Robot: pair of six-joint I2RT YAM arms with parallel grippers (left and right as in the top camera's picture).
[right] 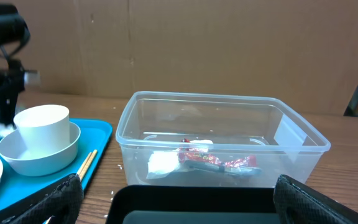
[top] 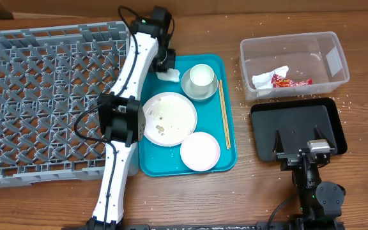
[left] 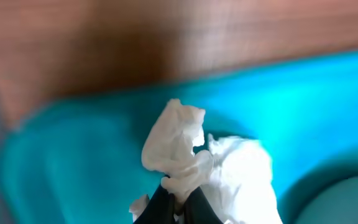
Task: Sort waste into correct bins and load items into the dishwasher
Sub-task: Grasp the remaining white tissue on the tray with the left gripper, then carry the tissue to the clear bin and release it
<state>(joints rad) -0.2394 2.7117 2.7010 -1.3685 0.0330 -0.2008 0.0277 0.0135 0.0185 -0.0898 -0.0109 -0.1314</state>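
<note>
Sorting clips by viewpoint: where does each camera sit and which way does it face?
Overhead: above the table, looking straight down at rack, teal tray, tub; left arm and right arm show.
Left wrist: just above the teal tray; left fingers shut on tissue.
Right wrist: low over the black tray, facing the tub; right fingers open.
Shared: tub, in overhead and right wrist.

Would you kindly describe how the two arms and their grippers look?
The left arm has slim white links, boxy black joints and thin black cables. The left gripper ends in narrow black fingers. The visible part of the right arm is black with rounded joints and a small grey block; the right gripper has slim black fingers.
</note>
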